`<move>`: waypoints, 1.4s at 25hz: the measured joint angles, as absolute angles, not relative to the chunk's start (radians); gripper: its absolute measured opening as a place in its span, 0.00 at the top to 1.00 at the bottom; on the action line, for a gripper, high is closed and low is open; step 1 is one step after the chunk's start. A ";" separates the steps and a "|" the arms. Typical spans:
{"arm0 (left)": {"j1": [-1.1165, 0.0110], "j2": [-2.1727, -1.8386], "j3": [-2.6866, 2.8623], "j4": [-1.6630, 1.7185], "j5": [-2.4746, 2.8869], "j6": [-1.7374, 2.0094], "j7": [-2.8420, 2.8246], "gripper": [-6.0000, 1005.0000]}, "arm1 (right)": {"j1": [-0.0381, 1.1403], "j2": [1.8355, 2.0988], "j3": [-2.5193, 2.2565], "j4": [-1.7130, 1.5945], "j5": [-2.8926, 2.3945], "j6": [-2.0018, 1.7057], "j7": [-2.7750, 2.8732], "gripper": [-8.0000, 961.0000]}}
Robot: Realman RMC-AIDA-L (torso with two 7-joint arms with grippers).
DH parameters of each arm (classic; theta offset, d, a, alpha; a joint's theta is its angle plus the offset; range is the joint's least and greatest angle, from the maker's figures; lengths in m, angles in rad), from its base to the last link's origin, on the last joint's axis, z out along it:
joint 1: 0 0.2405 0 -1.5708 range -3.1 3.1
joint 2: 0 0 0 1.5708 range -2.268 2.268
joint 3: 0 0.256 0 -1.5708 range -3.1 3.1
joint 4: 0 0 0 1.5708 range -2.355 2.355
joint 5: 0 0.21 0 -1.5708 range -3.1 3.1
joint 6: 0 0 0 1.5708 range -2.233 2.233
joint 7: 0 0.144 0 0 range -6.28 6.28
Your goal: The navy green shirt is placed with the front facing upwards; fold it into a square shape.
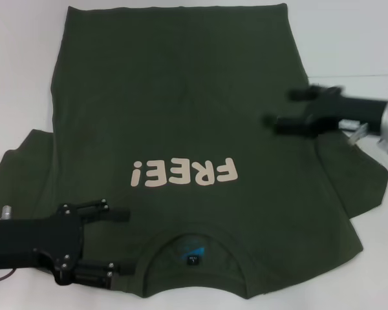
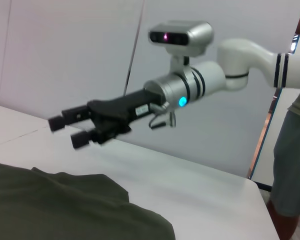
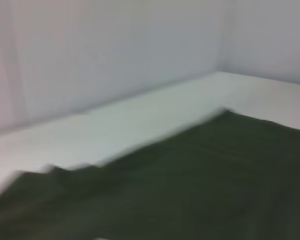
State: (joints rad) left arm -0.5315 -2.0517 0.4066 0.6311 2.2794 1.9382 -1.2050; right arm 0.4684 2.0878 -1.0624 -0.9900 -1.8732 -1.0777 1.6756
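Observation:
The navy green shirt (image 1: 181,116) lies flat on the white table (image 1: 19,77), front up, with cream "FREE!" lettering (image 1: 184,173) and the collar with its blue label (image 1: 193,252) toward me. My left gripper (image 1: 121,240) is open at the near left, over the shoulder beside the collar. At the shirt's right side, by the sleeve, my right gripper (image 1: 284,108) hangs open above the cloth. The left wrist view shows the right gripper (image 2: 67,131) open above the table past the shirt's edge (image 2: 65,210). Dark cloth (image 3: 200,190) fills the lower part of the right wrist view.
White table surface (image 2: 200,190) surrounds the shirt on the far, left and right sides. White wall panels stand behind the table (image 3: 115,55). A person (image 2: 295,165) stands beyond the table's corner in the left wrist view.

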 joint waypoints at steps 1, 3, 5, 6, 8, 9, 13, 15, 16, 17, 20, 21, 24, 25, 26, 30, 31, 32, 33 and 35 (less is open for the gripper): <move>-0.534 -2.053 0.406 0.630 2.279 1.936 -1.207 0.07 | 0.469 2.088 -1.038 -1.022 -1.933 -1.072 1.729 0.06; -0.539 -2.056 0.407 0.629 2.278 1.932 -1.217 0.07 | 0.477 2.088 -0.995 -1.078 -2.044 -1.076 1.832 0.07; -0.544 -2.056 0.406 0.628 2.274 1.931 -1.228 0.07 | 0.484 2.088 -0.951 -1.136 -2.159 -1.106 1.935 0.07; -0.546 -2.057 0.406 0.627 2.273 1.931 -1.231 0.07 | 0.486 2.088 -0.928 -1.162 -2.208 -1.122 1.981 0.07; -0.547 -2.059 0.406 0.627 2.272 1.931 -1.233 0.07 | 0.489 2.087 -0.889 -1.206 -2.286 -1.169 2.060 0.07; -0.548 -2.059 0.407 0.627 2.272 1.931 -1.233 0.07 | 0.494 2.084 -0.867 -1.226 -2.325 -1.199 2.111 0.07; -0.552 -2.060 0.407 0.622 2.272 1.931 -1.233 0.07 | 0.548 2.060 -0.751 -1.267 -2.487 -1.334 2.325 0.07; -0.556 -2.060 0.407 0.620 2.274 1.931 -1.234 0.07 | 0.581 2.051 -0.692 -1.268 -2.568 -1.403 2.381 0.07; -0.557 -2.060 0.408 0.620 2.275 1.931 -1.234 0.07 | 0.599 2.049 -0.667 -1.269 -2.614 -1.436 2.397 0.07; -0.558 -2.060 0.408 0.620 2.276 1.932 -1.234 0.07 | 0.610 2.049 -0.655 -1.269 -2.657 -1.451 2.406 0.07; -0.560 -2.062 0.408 0.620 2.278 1.936 -1.235 0.07 | 0.636 2.052 -0.655 -1.264 -2.783 -1.464 2.441 0.07; -0.561 -2.062 0.408 0.620 2.279 1.937 -1.234 0.07 | 0.647 2.054 -0.658 -1.260 -2.823 -1.468 2.453 0.07; -0.561 -2.062 0.409 0.614 2.279 1.938 -1.232 0.07 | 0.675 2.058 -0.659 -1.230 -2.905 -1.485 2.485 0.07; -0.561 -2.062 0.410 0.606 2.279 1.938 -1.230 0.07 | 0.679 2.058 -0.657 -1.216 -2.915 -1.483 2.498 0.07; -0.561 -2.062 0.410 0.604 2.279 1.938 -1.229 0.07 | 0.682 2.059 -0.654 -1.200 -2.920 -1.480 2.511 0.07; -0.558 -2.062 0.412 0.596 2.280 1.939 -1.216 0.07 | 0.683 2.046 -0.637 -1.116 -2.918 -1.440 2.542 0.07; -0.555 -2.062 0.413 0.595 2.280 1.939 -1.210 0.07 | 0.685 2.042 -0.635 -1.087 -2.918 -1.432 2.549 0.07; -0.553 -2.062 0.413 0.595 2.280 1.939 -1.207 0.07 | 0.686 2.039 -0.634 -1.072 -2.918 -1.428 2.553 0.07; -0.551 -2.061 0.413 0.595 2.280 1.939 -1.201 0.07 | 0.688 2.036 -0.634 -1.055 -2.918 -1.423 2.559 0.07; -0.550 -2.060 0.415 0.595 2.281 1.937 -1.196 0.07 | 0.692 2.034 -0.633 -1.032 -2.918 -1.414 2.568 0.07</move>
